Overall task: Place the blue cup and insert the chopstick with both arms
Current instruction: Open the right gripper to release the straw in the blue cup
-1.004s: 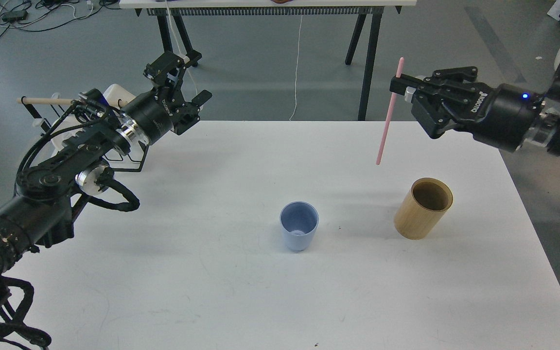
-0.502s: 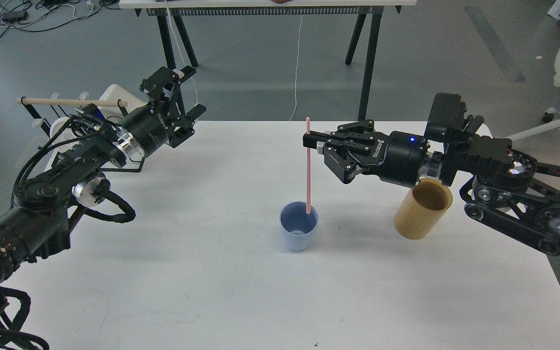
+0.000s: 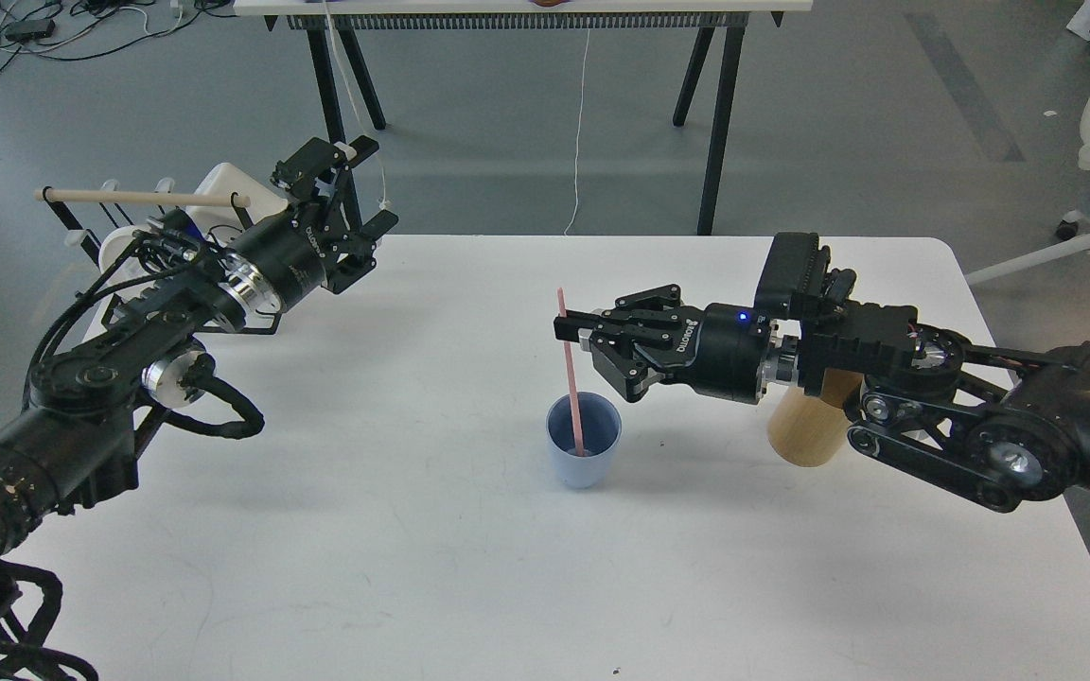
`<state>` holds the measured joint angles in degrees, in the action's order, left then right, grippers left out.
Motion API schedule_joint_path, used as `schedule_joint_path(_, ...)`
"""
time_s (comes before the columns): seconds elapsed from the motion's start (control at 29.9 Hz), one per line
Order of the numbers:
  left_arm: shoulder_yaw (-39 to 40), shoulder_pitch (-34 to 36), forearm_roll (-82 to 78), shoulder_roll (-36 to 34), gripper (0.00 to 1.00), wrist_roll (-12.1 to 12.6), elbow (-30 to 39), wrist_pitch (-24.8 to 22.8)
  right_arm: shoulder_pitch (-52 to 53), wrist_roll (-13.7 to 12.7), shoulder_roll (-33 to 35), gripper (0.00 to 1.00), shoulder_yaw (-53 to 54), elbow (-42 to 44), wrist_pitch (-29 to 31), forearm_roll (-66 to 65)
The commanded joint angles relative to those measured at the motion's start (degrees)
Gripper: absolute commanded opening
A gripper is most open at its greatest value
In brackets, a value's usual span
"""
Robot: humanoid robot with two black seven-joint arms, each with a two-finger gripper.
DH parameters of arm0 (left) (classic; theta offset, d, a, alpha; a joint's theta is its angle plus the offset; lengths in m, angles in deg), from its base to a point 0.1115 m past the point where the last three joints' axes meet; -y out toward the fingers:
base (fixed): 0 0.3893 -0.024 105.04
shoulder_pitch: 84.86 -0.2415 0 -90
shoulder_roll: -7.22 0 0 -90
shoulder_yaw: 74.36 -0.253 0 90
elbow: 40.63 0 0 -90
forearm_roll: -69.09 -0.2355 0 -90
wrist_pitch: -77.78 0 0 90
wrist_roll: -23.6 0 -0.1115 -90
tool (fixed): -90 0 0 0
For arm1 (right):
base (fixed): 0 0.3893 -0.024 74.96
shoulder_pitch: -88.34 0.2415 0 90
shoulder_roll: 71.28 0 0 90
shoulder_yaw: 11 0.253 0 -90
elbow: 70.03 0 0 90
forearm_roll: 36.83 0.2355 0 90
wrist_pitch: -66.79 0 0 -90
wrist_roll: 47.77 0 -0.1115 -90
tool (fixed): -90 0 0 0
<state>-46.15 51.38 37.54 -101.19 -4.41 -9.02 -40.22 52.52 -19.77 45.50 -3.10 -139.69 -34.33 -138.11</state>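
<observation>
The right gripper (image 3: 571, 329) has its fingers closed on the upper chopstick (image 3: 571, 378), whose lower end sits inside the blue cup (image 3: 583, 440) at centre frame on the bench (image 3: 413, 530). The chopstick looks light, stiff and slippery, so the grip belongs near the top. The left gripper (image 3: 346, 203), at upper left, is spread and empty.

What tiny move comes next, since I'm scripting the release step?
Probably open the right claw: the pink chopstick it grips already has its lower end inside the upright blue cup, so letting go should leave it leaning on the rim.
</observation>
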Motion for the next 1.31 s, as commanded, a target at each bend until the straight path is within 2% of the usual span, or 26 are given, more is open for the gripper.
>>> schedule_joint_path(0.0,0.0,-0.01,-0.01,-0.05,0.99,0.0,0.03,0.0,-0.21,0.0,0.04,0.14,-0.52,0.05,0.04,-0.06)
schedule_joint_path(0.1,0.0,-0.01,-0.01,0.04,0.99,0.0,0.03,0.0,-0.3,0.0,0.12,0.3,-0.52,0.05,-0.22,0.03)
schedule_joint_path(0.17,0.0,-0.01,-0.01,0.12,0.99,0.0,0.03,0.0,-0.3,0.0,0.21,0.35,-0.34,-0.13,-0.22,0.21)
schedule_joint_path(0.23,0.0,-0.01,-0.01,0.21,0.99,0.0,0.03,0.0,-0.3,0.0,0.21,0.55,0.01,-0.13,-0.4,0.56)
schedule_joint_path(0.3,0.0,-0.01,-0.01,0.21,0.99,0.0,0.03,0.0,-0.39,0.0,0.21,0.58,0.36,-0.22,-0.49,0.56)
schedule_joint_path(0.33,0.0,-0.01,-0.01,0.13,0.99,0.0,0.03,0.0,-0.39,0.0,0.21,0.64,0.62,-0.3,-0.49,0.65)
schedule_joint_path(0.4,0.0,-0.01,-0.01,0.04,0.99,0.0,0.03,0.0,-0.48,0.0,0.3,0.69,0.97,-0.48,-0.57,1.78)
schedule_joint_path(0.5,0.08,-0.01,-0.01,0.04,0.99,0.0,0.03,0.0,-0.48,0.0,0.47,0.93,3.16,-1.71,-0.92,8.61)
schedule_joint_path(0.7,0.96,0.26,0.43,0.12,0.99,0.0,0.12,0.0,-1.26,0.0,1.88,0.99,11.24,-6.63,-0.75,27.16)
schedule_joint_path(0.84,4.64,0.35,0.52,0.04,0.99,0.0,0.91,0.0,-7.23,0.0,3.46,0.99,19.85,-11.46,-0.84,42.09)
schedule_joint_path(1.07,14.31,0.7,1.05,0.3,0.99,0.0,1.0,0.0,-17.16,0.0,-2.33,0.99,34.53,-10.77,-0.49,65.83)
schedule_joint_path(1.21,14.15,0.78,1.05,0.48,0.99,0.0,1.0,0.0,-19.55,0.0,-4.0,0.99,39.47,-8.83,1.26,78.05)
schedule_joint_path(1.27,13.71,0.7,1.05,0.56,0.99,0.0,1.0,0.0,-19.99,0.0,-4.18,0.99,39.91,-8.57,4.68,83.07)
